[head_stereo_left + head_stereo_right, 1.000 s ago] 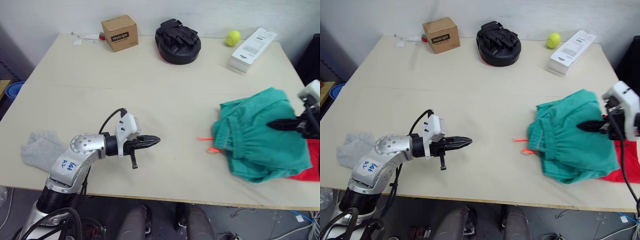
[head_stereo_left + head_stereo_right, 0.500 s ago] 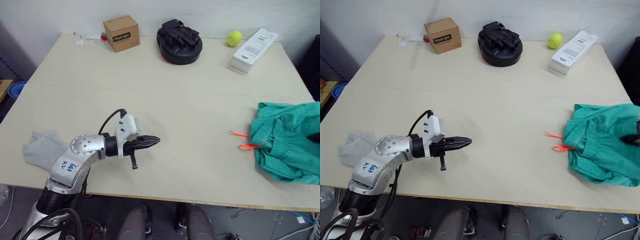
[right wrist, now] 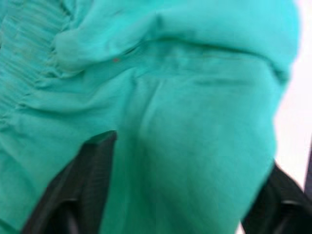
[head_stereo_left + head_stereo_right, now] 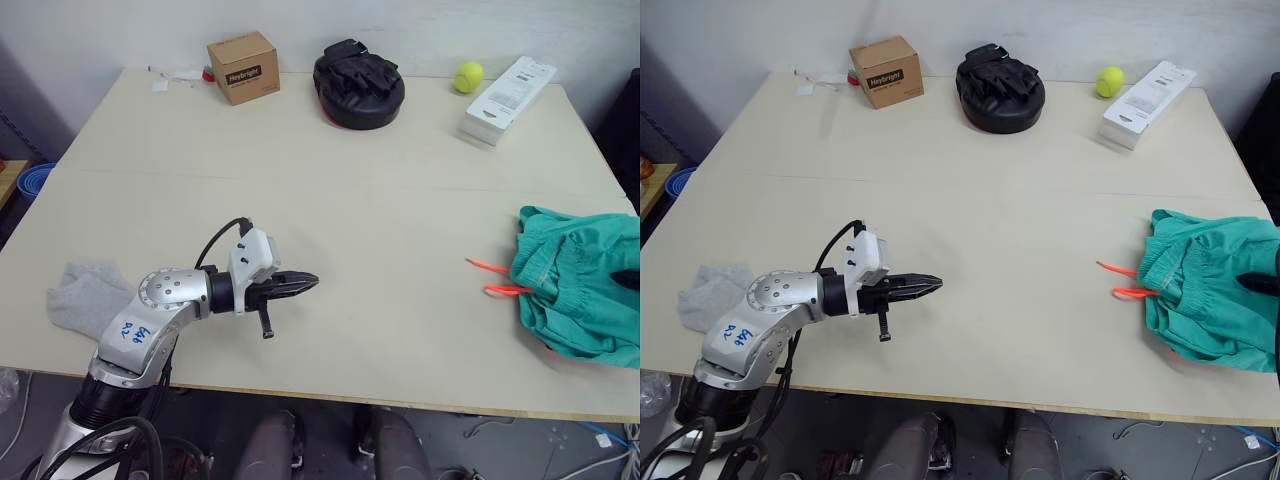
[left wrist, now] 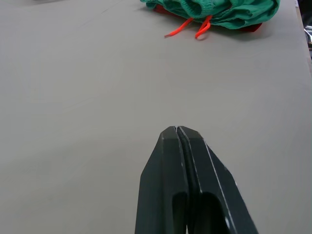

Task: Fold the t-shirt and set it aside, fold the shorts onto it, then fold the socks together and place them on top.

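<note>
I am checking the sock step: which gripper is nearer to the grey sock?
Left. The left gripper hovers over the table near the sock at the robot's left; the right gripper is far across, over the shorts.

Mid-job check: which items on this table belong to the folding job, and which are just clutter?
Job items: shorts; t-shirt, only a red edge peeking from under the shorts; grey sock.

Clutter: cardboard box; black padded mitt; tennis ball; white box.
</note>
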Tool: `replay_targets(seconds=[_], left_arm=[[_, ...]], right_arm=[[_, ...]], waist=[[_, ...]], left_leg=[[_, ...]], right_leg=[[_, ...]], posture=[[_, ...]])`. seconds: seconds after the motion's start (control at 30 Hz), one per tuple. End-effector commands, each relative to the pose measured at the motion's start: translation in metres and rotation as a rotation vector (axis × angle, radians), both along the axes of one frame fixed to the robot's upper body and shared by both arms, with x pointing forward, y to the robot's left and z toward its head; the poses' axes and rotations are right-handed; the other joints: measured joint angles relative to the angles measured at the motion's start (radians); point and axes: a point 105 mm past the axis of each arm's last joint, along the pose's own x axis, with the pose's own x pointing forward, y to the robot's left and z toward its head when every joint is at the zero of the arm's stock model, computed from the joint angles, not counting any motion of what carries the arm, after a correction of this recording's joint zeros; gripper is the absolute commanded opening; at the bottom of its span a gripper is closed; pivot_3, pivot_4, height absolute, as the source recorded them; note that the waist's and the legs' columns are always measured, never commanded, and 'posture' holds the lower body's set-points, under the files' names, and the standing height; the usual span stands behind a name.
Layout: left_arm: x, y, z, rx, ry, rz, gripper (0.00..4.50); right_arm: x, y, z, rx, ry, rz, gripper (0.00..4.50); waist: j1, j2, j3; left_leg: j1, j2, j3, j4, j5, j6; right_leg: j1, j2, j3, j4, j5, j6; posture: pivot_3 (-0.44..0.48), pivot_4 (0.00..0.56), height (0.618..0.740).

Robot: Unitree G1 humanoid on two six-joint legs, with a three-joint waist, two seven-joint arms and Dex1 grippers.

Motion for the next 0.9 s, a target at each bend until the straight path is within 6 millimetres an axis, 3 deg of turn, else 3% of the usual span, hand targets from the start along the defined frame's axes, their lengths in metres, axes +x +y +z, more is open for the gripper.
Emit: replay_targets(seconds=[0.03,0.2,0.27,0.33,0.4,0.43,0.47,0.57,0.67,0.73,0.9], left_arm=[[0.0,0.003,0.007,0.01,-0.045,0.001,0.0],[0.003,0.006,0.007,0.015,-0.049,0.02,0.0],[0.005,0.008,0.007,0.017,-0.05,0.037,0.0],[0.006,0.012,0.009,0.02,-0.055,0.058,0.0],[0.005,0.022,0.007,0.029,-0.046,0.105,0.0],[0.005,0.025,0.005,0.033,-0.042,0.122,0.0],[0.005,0.027,0.004,0.037,-0.04,0.136,0.0],[0.0,0.046,0.002,0.089,-0.061,0.212,0.0],[-0.008,0.059,-0.001,0.114,-0.057,0.279,0.0],[-0.017,0.068,-0.004,0.136,-0.055,0.331,0.0],[-0.041,0.099,-0.01,0.17,-0.032,0.532,0.0]], right_arm=[[-0.005,-0.022,0.045,-0.084,-0.158,-0.095,4.47],[0.019,-0.008,0.08,-0.137,-0.355,-0.052,4.47],[0.035,0.017,0.094,-0.082,-0.438,0.053,4.47],[0.048,0.052,0.105,-0.018,-0.493,0.197,4.47],[0.06,0.117,0.107,0.082,-0.508,0.458,4.47],[0.06,0.14,0.106,0.117,-0.505,0.548,4.47],[0.059,0.157,0.105,0.143,-0.501,0.612,4.47],[0.044,0.246,0.094,0.27,-0.451,0.981,4.47],[0.02,0.297,0.085,0.339,-0.396,1.213,4.47],[0.002,0.323,0.077,0.366,-0.357,1.362,4.47],[-0.019,0.352,0.063,0.406,-0.304,1.558,4.47]], waist=[[-0.001,0.0,0.0],[-0.006,0.0,0.0],[-0.008,0.0,0.0],[-0.011,0.0,0.0],[-0.014,0.0,0.0],[-0.019,0.0,0.0],[-0.019,0.0,0.0],[-0.011,0.0,0.0],[-0.001,0.0,0.0],[0.003,-0.001,0.0],[-0.001,-0.003,-0.001]], left_leg=[[0.0,0.0,0.0,0.0,0.0,0.0],[0.001,0.0,0.001,0.0,0.0,0.0],[0.001,0.0,0.001,-0.001,0.0,-0.001],[0.001,0.001,0.001,-0.001,0.0,-0.001],[0.001,0.001,0.001,-0.001,0.001,-0.001],[0.001,0.001,0.001,-0.001,0.001,-0.001],[0.002,0.002,0.0,-0.001,0.001,-0.002],[0.0,0.002,-0.002,-0.002,0.001,-0.002],[0.0,0.001,-0.003,-0.001,0.001,-0.002],[-0.001,0.0,-0.004,-0.001,0.0,0.0],[-0.002,-0.001,-0.004,0.001,-0.003,0.004]], right_leg=[[0.0,0.0,0.0,0.0,0.0,0.0],[0.0,0.0,0.001,0.0,0.0,0.0],[0.0,0.001,0.001,0.0,0.0,0.0],[0.0,0.001,0.001,0.001,0.0,0.0],[0.0,0.001,0.001,0.001,0.0,0.0],[0.0,0.001,0.001,0.002,0.0,0.0],[0.0,0.002,0.001,0.005,0.0,0.0],[-0.001,0.001,0.0,0.006,0.0,0.0],[-0.001,0.001,0.0,0.005,0.0,-0.001],[0.0,-0.001,0.0,0.004,0.0,-0.001],[0.001,-0.003,0.0,0.001,0.001,0.001]], posture=[[0.0,0.15,0.74],[0.0,0.15,0.74],[0.0,0.15,0.74],[0.0,0.15,0.74],[0.0,0.15,0.74],[0.0,0.15,0.74],[0.0,0.15,0.74],[0.0,0.15,0.74],[0.0,0.15,0.74],[0.0,0.15,0.74],[0.0,0.15,0.74]])
